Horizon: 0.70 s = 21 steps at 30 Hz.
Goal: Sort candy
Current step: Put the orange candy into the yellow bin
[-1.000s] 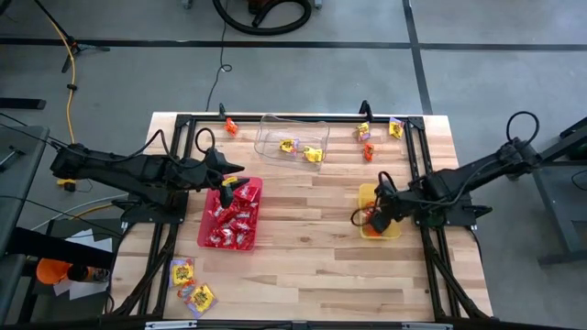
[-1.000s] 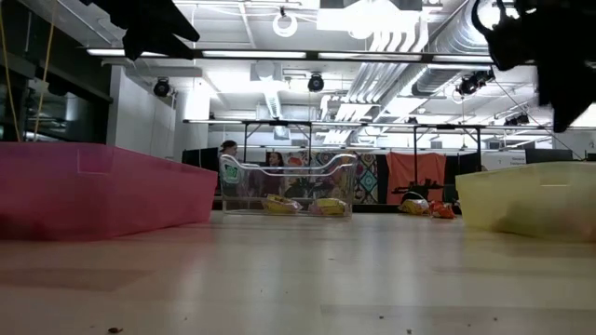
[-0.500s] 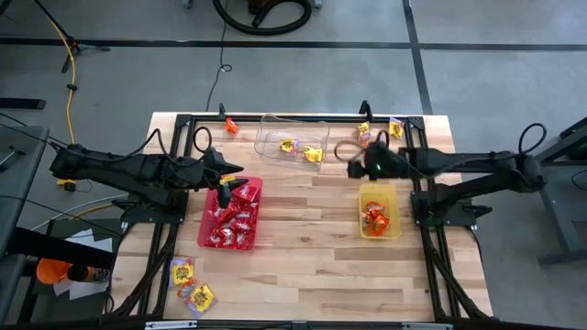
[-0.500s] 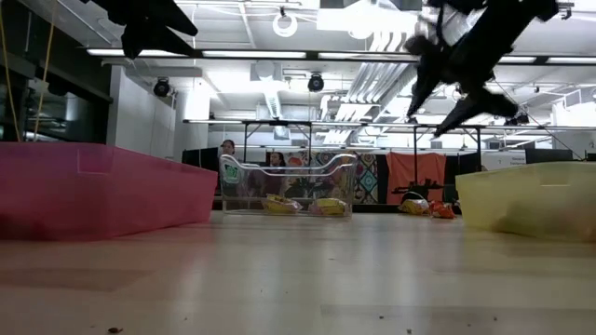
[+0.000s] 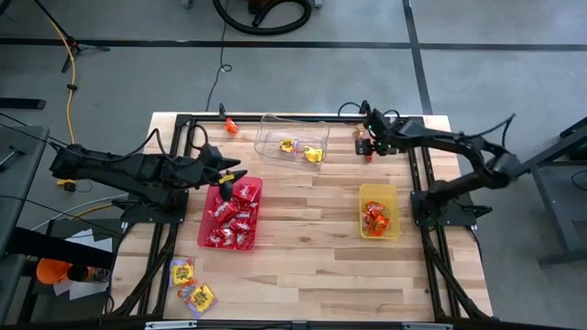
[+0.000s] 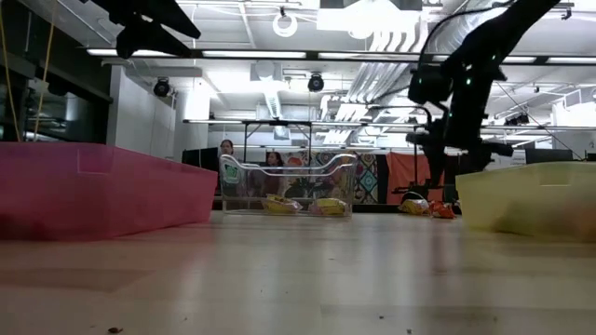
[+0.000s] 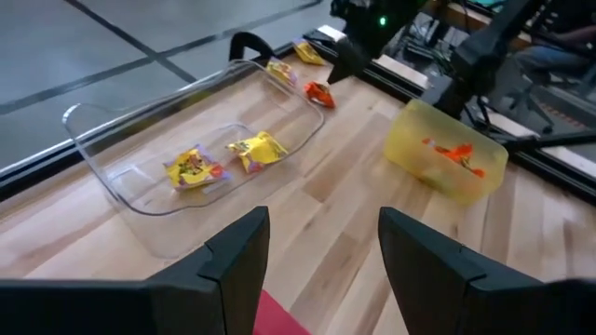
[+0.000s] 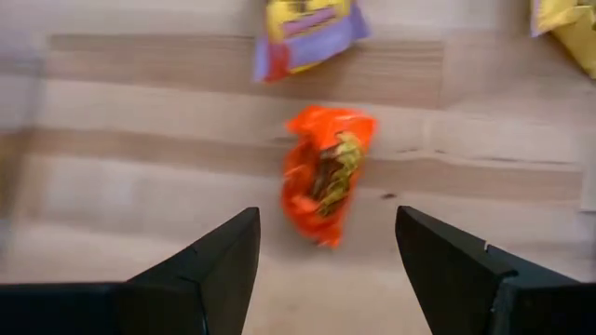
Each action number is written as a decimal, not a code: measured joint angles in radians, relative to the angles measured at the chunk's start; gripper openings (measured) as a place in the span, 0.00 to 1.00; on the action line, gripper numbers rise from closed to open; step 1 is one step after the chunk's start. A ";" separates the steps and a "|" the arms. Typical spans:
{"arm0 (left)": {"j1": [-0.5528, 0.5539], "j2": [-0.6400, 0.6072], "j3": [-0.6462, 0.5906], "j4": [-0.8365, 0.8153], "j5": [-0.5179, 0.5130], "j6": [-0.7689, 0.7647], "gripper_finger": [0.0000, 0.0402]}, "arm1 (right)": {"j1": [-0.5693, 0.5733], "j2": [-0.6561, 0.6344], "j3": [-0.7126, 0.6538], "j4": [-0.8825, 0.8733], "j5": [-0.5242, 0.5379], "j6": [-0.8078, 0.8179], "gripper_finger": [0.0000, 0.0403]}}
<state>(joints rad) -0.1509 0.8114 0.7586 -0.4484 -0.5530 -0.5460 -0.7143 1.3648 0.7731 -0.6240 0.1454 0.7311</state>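
Right gripper (image 8: 321, 279) jaws wide, empty, above orange candy (image 8: 325, 171) near table's (image 5: 312, 266) far right corner | left gripper (image 7: 321, 270) wide, empty, over red tray (image 5: 206, 240) | risk: yellow packet (image 8: 303, 28) just beside target could be caught in the closing jaws, or a slick wrapper may slip.

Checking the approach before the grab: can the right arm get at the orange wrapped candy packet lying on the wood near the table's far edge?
Probably yes. The right gripper is open and lined up with the orange wrapped candy packet, which lies alone on bare wood. A yellow packet sits beyond it, apart.
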 joint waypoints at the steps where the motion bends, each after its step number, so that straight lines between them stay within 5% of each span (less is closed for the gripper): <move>1: 0.000 0.000 0.000 0.001 -0.009 -0.003 0.47 | -0.018 0.018 0.000 0.006 -0.001 -0.011 0.61; 14: 0.000 0.000 0.000 0.002 -0.043 -0.029 0.47 | -0.056 0.217 0.000 0.135 -0.078 -0.063 0.57; 21: 0.000 -0.016 0.000 -0.001 0.007 -0.028 0.47 | -0.033 0.208 0.000 0.118 -0.076 -0.112 0.21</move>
<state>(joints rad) -0.1505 0.7959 0.7586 -0.4494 -0.5457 -0.5739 -0.7474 1.5729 0.7727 -0.5064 0.0697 0.6190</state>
